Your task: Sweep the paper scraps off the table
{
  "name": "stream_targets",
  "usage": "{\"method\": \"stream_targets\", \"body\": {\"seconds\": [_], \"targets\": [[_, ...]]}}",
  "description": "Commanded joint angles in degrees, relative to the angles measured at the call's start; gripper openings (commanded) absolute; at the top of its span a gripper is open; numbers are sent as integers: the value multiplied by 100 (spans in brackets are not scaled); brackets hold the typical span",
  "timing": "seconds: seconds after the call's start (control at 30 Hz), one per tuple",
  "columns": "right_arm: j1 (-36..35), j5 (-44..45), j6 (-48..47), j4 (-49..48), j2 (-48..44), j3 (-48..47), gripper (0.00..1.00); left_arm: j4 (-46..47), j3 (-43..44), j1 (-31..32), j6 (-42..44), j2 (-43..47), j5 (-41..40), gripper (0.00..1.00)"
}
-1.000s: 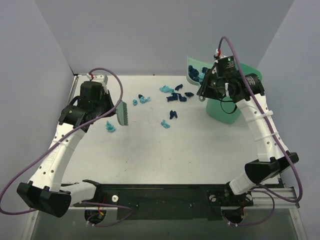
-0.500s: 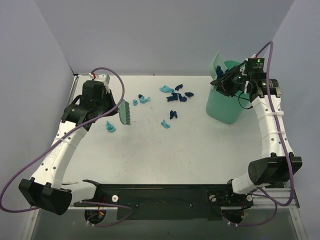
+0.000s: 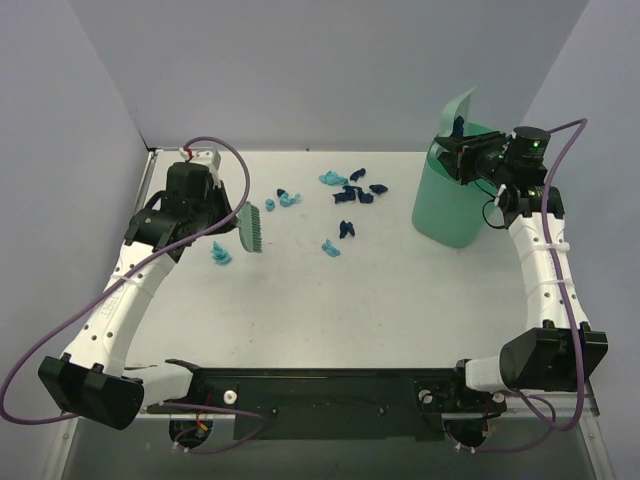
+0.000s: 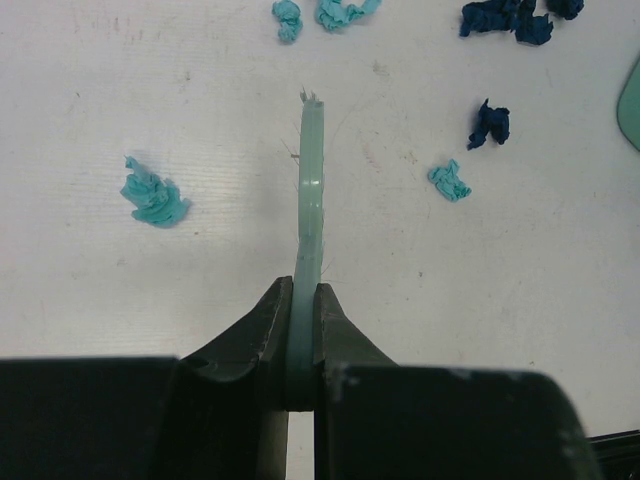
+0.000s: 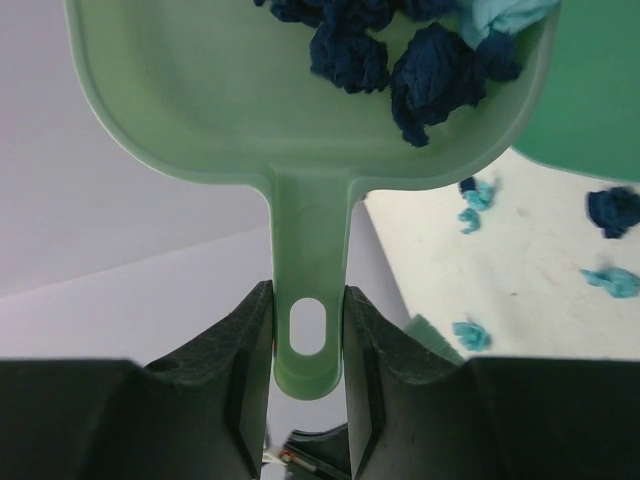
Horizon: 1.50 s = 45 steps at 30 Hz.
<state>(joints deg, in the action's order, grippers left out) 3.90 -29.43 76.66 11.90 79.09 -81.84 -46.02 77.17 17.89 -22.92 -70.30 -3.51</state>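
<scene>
Toward twelve o'clock on the table [image 3: 400,300], the paper scraps [image 3: 350,192] lie in a loose band near the far edge. It is mostly navy bits, with a teal one at its ten o'clock end. Two more teal bits sit at nine o'clock of that band. A navy piece and a teal piece lie together at six o'clock of it, nearer the table's middle. One teal scrap lies apart at nine o'clock on the table, just at seven o'clock of the brush head.

The brush [image 4: 311,180] is pale green. The left wrist view shows it edge-on, running straight out toward twelve o'clock. The left gripper [image 4: 304,335] has its jaws pressed against both sides of the brush handle, with no gap showing. Whether the bristles touch the table cannot be told.

Several more scraps, navy with one teal, lie heaped in the dustpan [image 5: 250,110], toward its two o'clock side in the right wrist view. The right gripper [image 5: 308,330] clamps the dustpan's handle between both fingers, beside the handle's hanging slot. From above, the dustpan is raised and tilted over the green bin [image 3: 450,205]. The bin stands at two o'clock on the table, well apart from the brush.
</scene>
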Motion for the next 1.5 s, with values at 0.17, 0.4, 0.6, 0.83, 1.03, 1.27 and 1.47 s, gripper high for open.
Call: {"method": "stream_targets", "body": {"seconds": [0.17, 0.4, 0.6, 0.83, 1.03, 1.27, 1.47], "targets": [[76, 174, 2018, -1936, -508, 757, 0, 366, 88, -5, -37, -36, 122, 0], [76, 323, 2274, -2060, -675, 959, 0, 427, 71, -5, -72, -54, 166, 0], [67, 342, 1942, -1851, -807, 978, 0, 550, 62, 39, -178, -63, 271, 0], [-275, 236, 35, -471, -685, -31, 0, 1655, -254, 608, -1186, -80, 518, 0], [-908, 507, -1794, 1120, -465, -1105, 0, 3185, -457, 1444, -2127, -615, 167, 0], [-1882, 1456, -3200, 2325, -579, -1501, 0, 4406, -395, 1867, -2848, -1942, -53, 0], [-2587, 2143, -3719, 2659, -658, -1203, 0, 4769, -351, 1876, -3131, -2848, -150, 0]]}}
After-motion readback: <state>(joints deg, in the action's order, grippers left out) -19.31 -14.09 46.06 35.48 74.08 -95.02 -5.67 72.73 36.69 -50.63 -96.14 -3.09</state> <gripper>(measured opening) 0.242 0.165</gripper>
